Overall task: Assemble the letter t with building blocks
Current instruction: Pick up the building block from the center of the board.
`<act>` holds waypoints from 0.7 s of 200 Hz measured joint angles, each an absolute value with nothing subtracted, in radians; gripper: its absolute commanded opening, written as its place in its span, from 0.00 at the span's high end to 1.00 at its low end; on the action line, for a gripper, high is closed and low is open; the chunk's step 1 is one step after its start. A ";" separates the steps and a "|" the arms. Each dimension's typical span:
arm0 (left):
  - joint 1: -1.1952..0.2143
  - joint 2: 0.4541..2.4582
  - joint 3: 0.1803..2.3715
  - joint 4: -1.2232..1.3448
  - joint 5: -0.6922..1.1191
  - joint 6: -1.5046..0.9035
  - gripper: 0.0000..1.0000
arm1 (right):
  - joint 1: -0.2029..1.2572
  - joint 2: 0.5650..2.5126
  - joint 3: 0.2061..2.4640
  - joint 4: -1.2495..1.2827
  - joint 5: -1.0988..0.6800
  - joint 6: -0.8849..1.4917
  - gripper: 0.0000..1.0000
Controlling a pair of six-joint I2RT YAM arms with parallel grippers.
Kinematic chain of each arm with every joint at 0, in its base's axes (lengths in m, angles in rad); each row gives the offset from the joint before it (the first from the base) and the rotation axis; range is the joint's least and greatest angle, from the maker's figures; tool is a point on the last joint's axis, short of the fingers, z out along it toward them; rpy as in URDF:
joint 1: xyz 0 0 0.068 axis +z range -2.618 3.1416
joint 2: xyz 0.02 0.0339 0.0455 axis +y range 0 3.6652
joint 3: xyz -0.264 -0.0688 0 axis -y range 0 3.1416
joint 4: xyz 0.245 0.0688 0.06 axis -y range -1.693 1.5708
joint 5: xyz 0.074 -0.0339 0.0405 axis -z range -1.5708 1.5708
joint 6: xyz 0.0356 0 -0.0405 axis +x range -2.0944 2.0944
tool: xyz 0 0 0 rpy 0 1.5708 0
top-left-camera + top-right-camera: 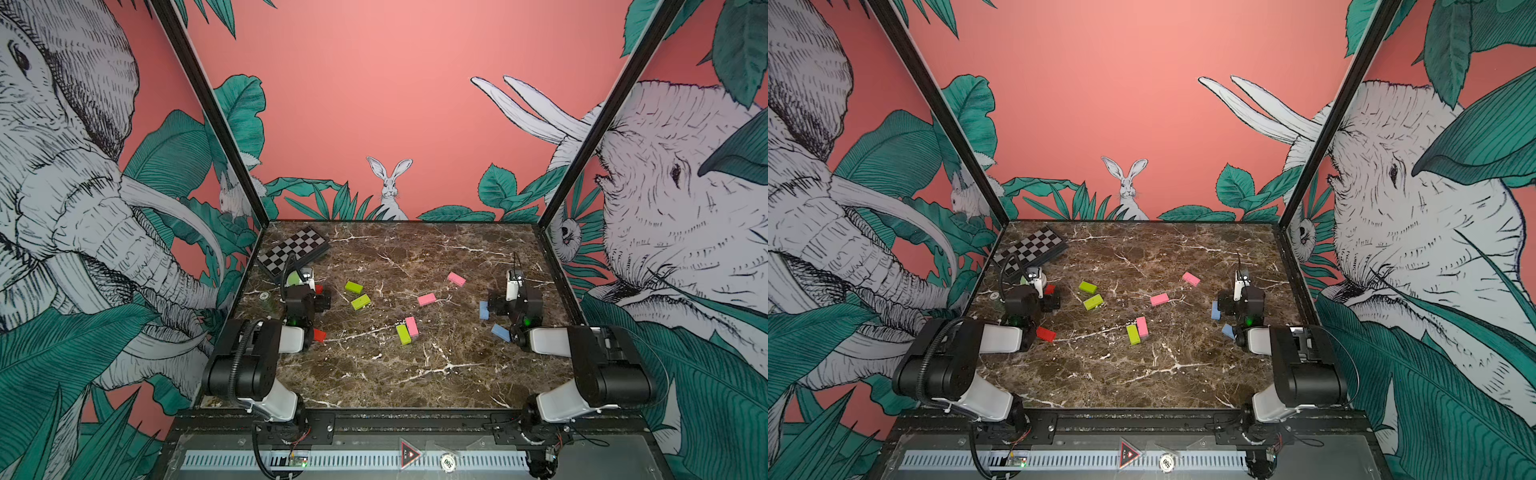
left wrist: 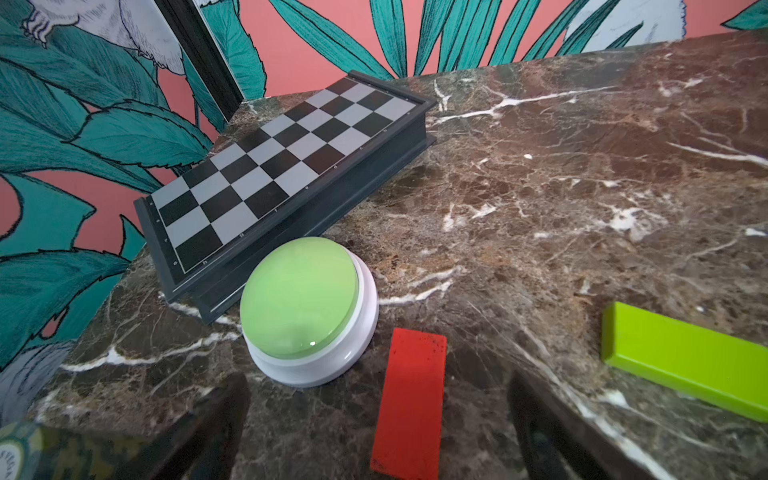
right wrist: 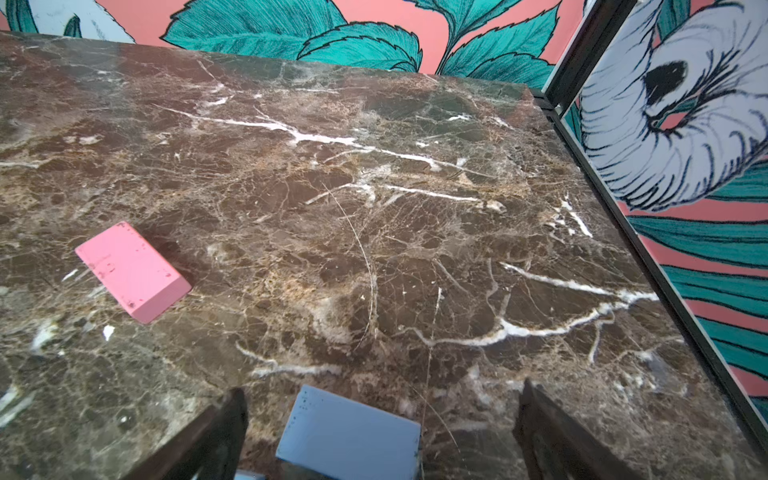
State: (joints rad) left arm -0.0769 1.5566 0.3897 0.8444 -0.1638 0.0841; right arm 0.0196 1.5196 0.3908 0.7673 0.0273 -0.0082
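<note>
Nearest the robot's base on the marble table (image 1: 374,374), a red block (image 1: 319,334) lies flat just beside the left forearm. A light blue block (image 1: 500,332) lies just beside the right arm. Between them, towards the middle of the table, a green block (image 1: 403,334) and a pink block (image 1: 412,326) lie side by side with their long faces touching. A little farther back, the left gripper (image 2: 380,399) has its fingers spread wide and holds nothing. In the left wrist view a second red block (image 2: 409,399) lies flat on the table between the two dark fingers, clear of both. The right gripper (image 3: 382,399) is spread just as wide and is also empty. A second blue block (image 3: 349,432) lies between its fingers and touches neither. Beyond the left gripper, towards the middle, two more green blocks (image 1: 353,286) (image 1: 360,302) lie near each other but apart. A third pink block (image 1: 427,299) lies around the centre, and a fourth pink block (image 1: 456,279) lies farther back and to the right. Just beyond the second red block stands a round green-topped button (image 2: 299,297). Right behind it a chequered board (image 2: 282,166) sits askew in the far left corner. The blocks lie scattered, and none of them form a letter.
</note>
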 measured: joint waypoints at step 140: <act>-0.076 1.557 0.390 0.852 -0.145 0.098 0.01 | 0.020 1.520 0.391 0.789 0.030 -0.009 0.02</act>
State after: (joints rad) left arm -0.0757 1.5566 0.3904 0.8520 -0.1452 0.0982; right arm 0.0196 1.5204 0.3908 0.7895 0.0299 -0.0086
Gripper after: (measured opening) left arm 0.991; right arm 0.984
